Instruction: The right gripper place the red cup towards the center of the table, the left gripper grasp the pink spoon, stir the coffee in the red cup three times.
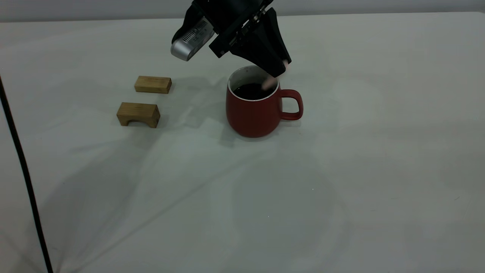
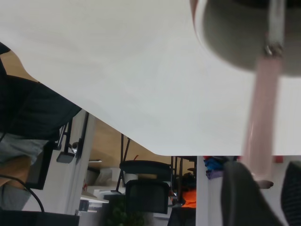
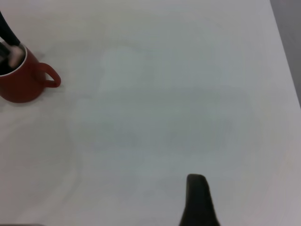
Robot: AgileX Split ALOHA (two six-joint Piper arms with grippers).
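Observation:
The red cup (image 1: pixel 254 113) stands near the middle of the table (image 1: pixel 341 170), its handle pointing to the right, with dark coffee (image 1: pixel 250 91) inside. My left gripper (image 1: pixel 282 68) hangs over the cup's rim, shut on the handle end of the pink spoon (image 1: pixel 269 82), which slants down into the coffee. The left wrist view shows the pink handle of the spoon (image 2: pixel 261 122) running from my left gripper (image 2: pixel 265 188) to the cup (image 2: pixel 235 42). My right gripper (image 3: pixel 197 181) is open and holds nothing, far off to the right of the cup (image 3: pixel 19 84).
Two tan wooden blocks (image 1: pixel 152 84) (image 1: pixel 138 113) lie left of the cup. A black cable (image 1: pixel 22 170) runs down the left edge. Bare table stretches in front of and right of the cup.

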